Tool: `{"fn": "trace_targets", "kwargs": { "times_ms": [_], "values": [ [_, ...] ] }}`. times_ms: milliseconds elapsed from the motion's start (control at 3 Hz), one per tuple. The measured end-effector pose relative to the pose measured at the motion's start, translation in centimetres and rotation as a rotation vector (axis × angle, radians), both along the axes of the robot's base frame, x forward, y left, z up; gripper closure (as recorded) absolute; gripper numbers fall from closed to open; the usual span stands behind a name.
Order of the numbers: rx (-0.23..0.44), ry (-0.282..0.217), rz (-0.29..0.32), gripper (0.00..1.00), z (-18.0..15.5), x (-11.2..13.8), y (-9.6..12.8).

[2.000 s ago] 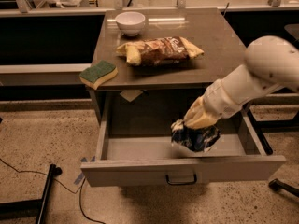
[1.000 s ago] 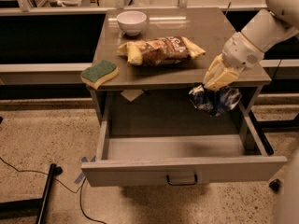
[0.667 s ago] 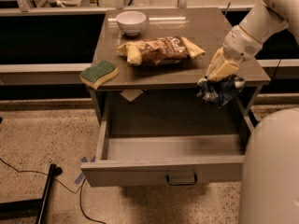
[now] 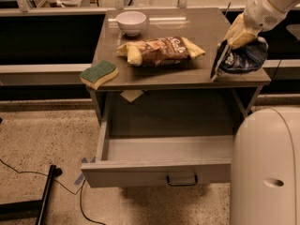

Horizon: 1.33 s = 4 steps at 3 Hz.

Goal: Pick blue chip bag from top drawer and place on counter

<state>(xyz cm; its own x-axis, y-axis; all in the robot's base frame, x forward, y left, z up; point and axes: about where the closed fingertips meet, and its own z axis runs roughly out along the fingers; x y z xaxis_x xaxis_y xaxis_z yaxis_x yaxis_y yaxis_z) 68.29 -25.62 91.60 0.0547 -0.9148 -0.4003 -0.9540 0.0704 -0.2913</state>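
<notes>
Blue chip bag (image 4: 247,59) hung clenched in the gripper (image 4: 230,47), low over the right front corner of the counter (image 4: 197,74), well above the open top drawer (image 4: 154,172). I judged it positioned for set-down beside the brown snack bag (image 4: 159,50); jaws not yet released.

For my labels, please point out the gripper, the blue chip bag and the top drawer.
gripper (image 4: 226,55), camera view, between fingertips, at right edge of counter (image 4: 187,25).
blue chip bag (image 4: 246,60), camera view, its crumpled middle.
top drawer (image 4: 140,172), camera view, front panel.

The pale rounded robot body (image 4: 265,172) hides the shallow grey drawer (image 4: 140,172) at its right end; the gripper (image 4: 233,40), over the right edge of the grey-brown counter (image 4: 164,20), grips the crumpled dark blue foil bag (image 4: 248,60) and covers its top.
</notes>
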Motion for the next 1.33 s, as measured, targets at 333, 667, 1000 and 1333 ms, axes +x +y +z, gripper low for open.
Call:
{"fn": "trace_targets", "kwargs": {
  "times_ms": [333,667,1000,1333],
  "values": [
    [-0.022,-0.100,0.004,1.00,3.9,0.5,-0.1],
    [-0.042,-0.157,0.018,1.00,6.2,0.8,0.7],
    [-0.066,-0.171,0.044,1.00,6.0,2.0,2.2],
    [-0.080,-0.162,0.016,1.00,4.4,3.2,1.6]
  ]
}}
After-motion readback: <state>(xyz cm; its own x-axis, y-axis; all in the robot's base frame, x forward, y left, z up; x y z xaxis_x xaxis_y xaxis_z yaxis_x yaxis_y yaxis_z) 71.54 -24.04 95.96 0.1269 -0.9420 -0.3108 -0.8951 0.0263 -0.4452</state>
